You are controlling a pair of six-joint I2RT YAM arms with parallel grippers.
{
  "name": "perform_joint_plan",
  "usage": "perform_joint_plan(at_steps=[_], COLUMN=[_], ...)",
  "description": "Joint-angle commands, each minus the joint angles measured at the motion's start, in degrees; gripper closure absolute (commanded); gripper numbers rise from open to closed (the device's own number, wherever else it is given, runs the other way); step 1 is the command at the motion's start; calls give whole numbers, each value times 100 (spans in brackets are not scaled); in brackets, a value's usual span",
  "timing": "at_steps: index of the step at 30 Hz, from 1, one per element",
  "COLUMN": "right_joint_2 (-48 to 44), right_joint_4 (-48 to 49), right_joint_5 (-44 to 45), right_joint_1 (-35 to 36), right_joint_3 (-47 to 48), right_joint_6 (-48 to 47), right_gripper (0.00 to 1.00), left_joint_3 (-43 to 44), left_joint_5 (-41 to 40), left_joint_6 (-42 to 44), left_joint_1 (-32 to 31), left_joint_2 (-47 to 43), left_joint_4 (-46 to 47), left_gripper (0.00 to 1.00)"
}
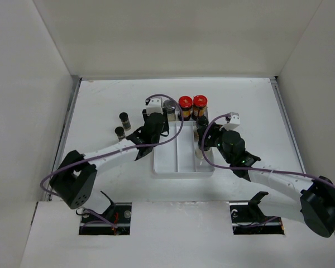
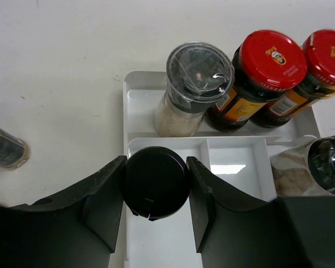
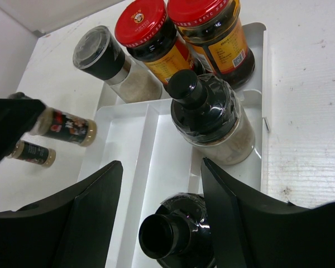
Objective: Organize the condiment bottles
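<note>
My left gripper (image 2: 155, 190) is shut on the black cap of a slim bottle (image 2: 155, 178), held over the left end of the white divided tray (image 2: 234, 167). That bottle's dark-labelled body also shows in the right wrist view (image 3: 67, 127). In the tray's back row stand a grey-lidded jar (image 2: 198, 72) and two red-lidded amber jars (image 2: 271, 58) (image 2: 326, 56). My right gripper (image 3: 161, 167) is open around a black-topped grinder bottle (image 3: 178, 234) standing in the tray's right compartment. A second black-topped bottle (image 3: 209, 111) stands just beyond it.
Two small black-capped bottles (image 1: 124, 118) (image 1: 120, 133) stand on the table left of the tray (image 1: 181, 167). White walls close in the table on the left, right and back. The two grippers (image 1: 156, 127) (image 1: 202, 142) sit at opposite sides of the tray.
</note>
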Motion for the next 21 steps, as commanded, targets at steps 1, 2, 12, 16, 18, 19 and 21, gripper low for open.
perform_joint_plan(at_steps=[1, 2, 12, 16, 18, 19, 21], right_joint_2=[-90, -108, -117, -99, -81, -81, -64], right_joint_4=[297, 297, 297, 297, 297, 297, 297], right_joint_5=[-41, -41, -41, -50, -41, -41, -6], right_joint_1=[-40, -40, -49, -49, -32, -49, -58], right_joint_3=[47, 47, 38, 47, 55, 55, 47], right_joint_6=[27, 27, 18, 27, 10, 27, 27], right_gripper=[35, 35, 35, 35, 35, 34, 31], left_joint_3=[428, 472, 640, 561, 473, 447, 429], left_joint_5=[163, 189, 225, 181, 172, 172, 172], left_joint_6=[27, 35, 0, -35, -79, -105, -79], left_joint_1=[-8, -17, -52, -78, -87, -87, -96], left_joint_2=[386, 509, 1248, 1354, 1337, 1310, 1223], left_joint_4=[482, 526, 693, 746, 833, 843, 834], left_gripper=[68, 68, 65, 60, 52, 47, 37])
